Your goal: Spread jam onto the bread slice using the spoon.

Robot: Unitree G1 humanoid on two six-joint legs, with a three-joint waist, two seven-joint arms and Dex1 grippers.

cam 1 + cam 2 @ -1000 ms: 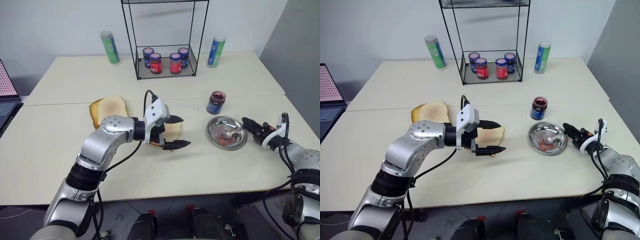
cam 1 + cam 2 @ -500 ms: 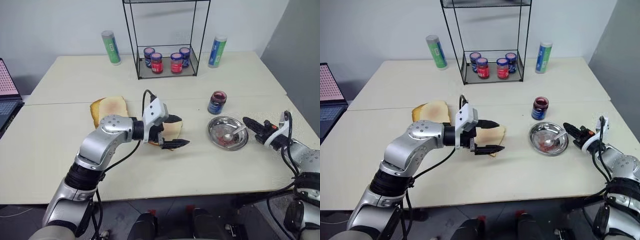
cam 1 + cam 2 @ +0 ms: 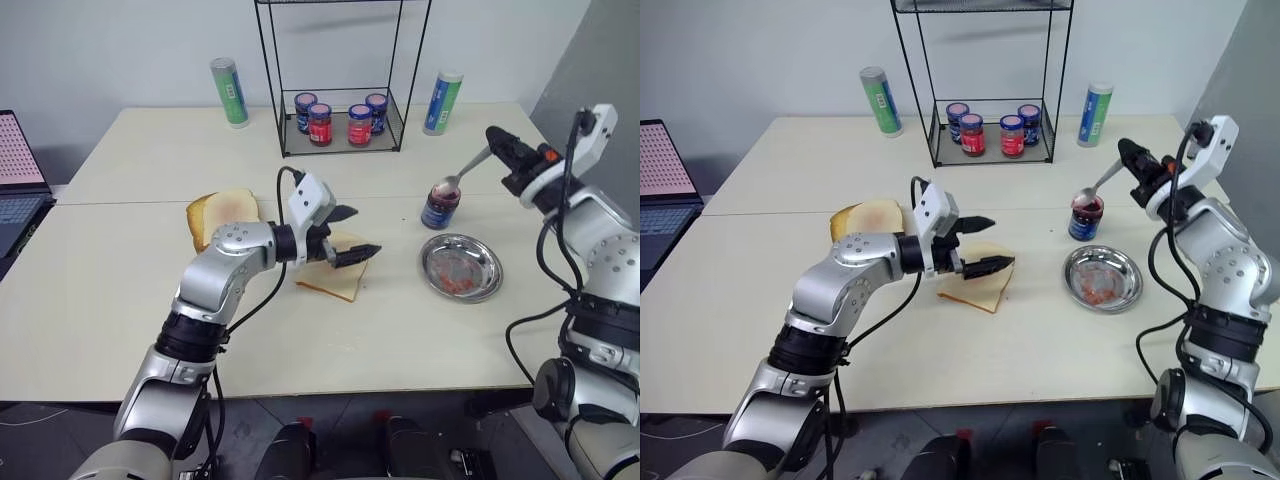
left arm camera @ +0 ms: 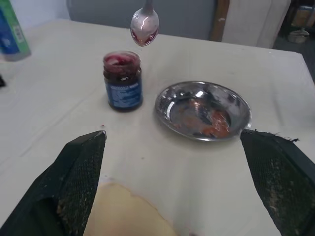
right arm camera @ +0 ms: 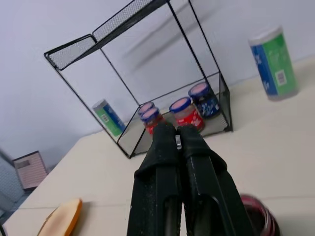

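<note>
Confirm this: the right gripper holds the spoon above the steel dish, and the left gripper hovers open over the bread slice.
One thing is wrong: the spoon, in the right gripper, hangs above the open jam jar, not the steel dish. The left eye view shows it. The left gripper does hover open over the bread slice.

Cream surface [image 3: 120,300]. Black wire rack [image 3: 343,80] at the back centre, four small lidded jars [image 3: 340,115] in a row on its bottom shelf. Green-labelled canister [image 3: 230,92] just left of rack, blue-green one [image 3: 442,102] just right. Round steel dish [image 3: 461,267], red smears inside. Thicker toasted slice [image 3: 222,212] left of centre. Laptop [image 3: 15,170] at far left edge.
</note>
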